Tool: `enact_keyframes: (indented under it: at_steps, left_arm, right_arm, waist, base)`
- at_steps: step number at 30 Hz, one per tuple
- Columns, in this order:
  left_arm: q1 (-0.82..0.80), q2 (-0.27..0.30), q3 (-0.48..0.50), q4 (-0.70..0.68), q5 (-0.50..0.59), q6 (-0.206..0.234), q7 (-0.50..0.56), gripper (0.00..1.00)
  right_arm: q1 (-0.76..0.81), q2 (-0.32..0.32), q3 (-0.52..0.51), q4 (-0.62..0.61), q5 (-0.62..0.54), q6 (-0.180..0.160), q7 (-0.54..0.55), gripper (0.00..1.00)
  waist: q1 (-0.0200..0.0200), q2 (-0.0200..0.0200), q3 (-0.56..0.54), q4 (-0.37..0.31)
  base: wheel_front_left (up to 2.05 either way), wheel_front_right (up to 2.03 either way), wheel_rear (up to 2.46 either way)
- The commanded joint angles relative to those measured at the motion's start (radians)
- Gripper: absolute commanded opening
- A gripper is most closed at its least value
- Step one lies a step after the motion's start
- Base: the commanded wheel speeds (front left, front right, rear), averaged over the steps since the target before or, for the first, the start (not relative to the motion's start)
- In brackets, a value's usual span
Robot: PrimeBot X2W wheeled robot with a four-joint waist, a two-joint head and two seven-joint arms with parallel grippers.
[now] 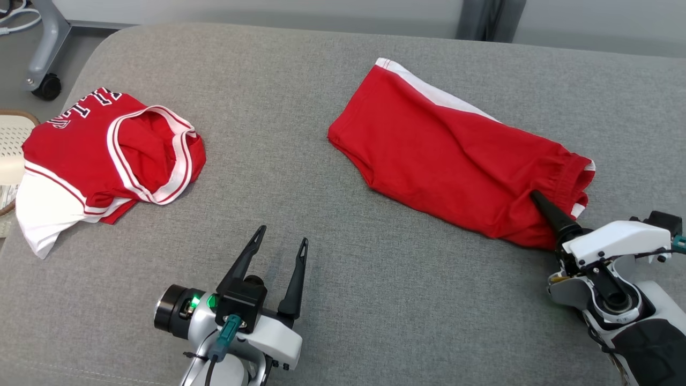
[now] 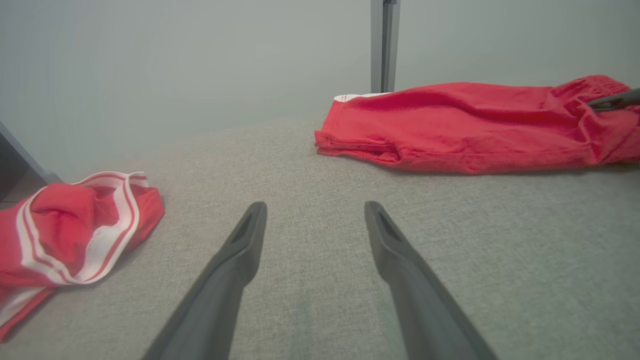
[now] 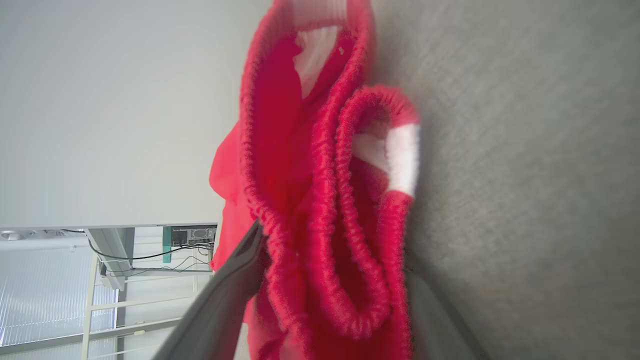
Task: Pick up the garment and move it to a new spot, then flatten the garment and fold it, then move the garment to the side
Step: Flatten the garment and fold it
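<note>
Clearly my right gripper (image 1: 536, 197) was pinching the red shorts (image 1: 445, 155) at their near-right waistband (image 1: 574, 170), length running far-left, while my left gripper (image 1: 283, 234) sat open, well apart.

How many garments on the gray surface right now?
2: red shorts at the right, waistband pinched in the right gripper; red-and-white jersey crumpled at the far left. No sign of others hidden.

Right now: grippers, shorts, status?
Right gripper shut on red shorts, waistband end. Left gripper open, empty. Jersey apart at left, not in the way.
</note>
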Motion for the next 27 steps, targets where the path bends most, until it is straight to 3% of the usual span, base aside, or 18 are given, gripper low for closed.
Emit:
enact_keyframes:
  at_steps: [1, 4, 5, 7, 8, 17, 27]
  left_arm:
    - [-0.020, 0.002, 0.004, -0.001, 0.008, -0.002, -0.001, 1.00]
    - [-0.025, 0.002, 0.003, 0.000, 0.007, 0.000, -0.001, 1.00]
    - [-0.028, 0.002, 0.003, 0.001, 0.007, 0.001, -0.001, 1.00]
    - [-0.030, 0.002, 0.003, 0.002, 0.004, 0.003, -0.001, 1.00]
    - [-0.031, 0.002, 0.003, 0.003, 0.002, 0.004, -0.001, 1.00]
    - [-0.028, 0.002, 0.005, 0.007, -0.012, 0.009, -0.001, 1.00]
    - [-0.018, 0.002, -0.023, 0.014, -0.042, 0.020, -0.001, 1.00]
  right_arm:
    - [0.009, 0.070, 0.026, 0.013, 0.004, 0.008, 0.022, 1.00]
    - [0.000, 0.080, 0.023, 0.014, -0.005, 0.008, 0.026, 1.00]
    - [-0.002, 0.082, 0.021, 0.016, -0.008, 0.008, 0.025, 0.76]
    - [-0.002, 0.080, 0.016, 0.022, -0.015, 0.008, 0.017, 0.11]
    - [-0.003, 0.078, 0.016, 0.023, -0.022, 0.008, 0.013, 0.00]
    - [0.008, 0.025, 0.063, 0.010, -0.087, 0.006, 0.043, 0.00]
    - [-0.032, -0.116, 0.216, 0.023, -0.238, 0.004, 0.106, 0.00]
  waist:
    - [0.0000, -0.0001, 0.006, 0.004]
    - [0.0000, -0.0001, 0.012, 0.009]
    - [0.0000, -0.0001, 0.013, 0.010]
    - [0.0000, -0.0001, 0.012, 0.012]
    - [0.0000, -0.0001, 0.011, 0.012]
    - [0.0000, -0.0001, -0.013, 0.006]
    - [0.0000, -0.0001, -0.046, 0.001]
  base:
    - [0.00, 0.00, 0.00]
    - [0.00, 0.00, 0.00]
    - [0.00, 0.00, 0.00]
    - [0.00, 0.00, 0.00]
    - [0.00, 0.00, 0.00]
    - [0.00, 0.00, 0.00]
    - [0.00, 0.00, 0.00]
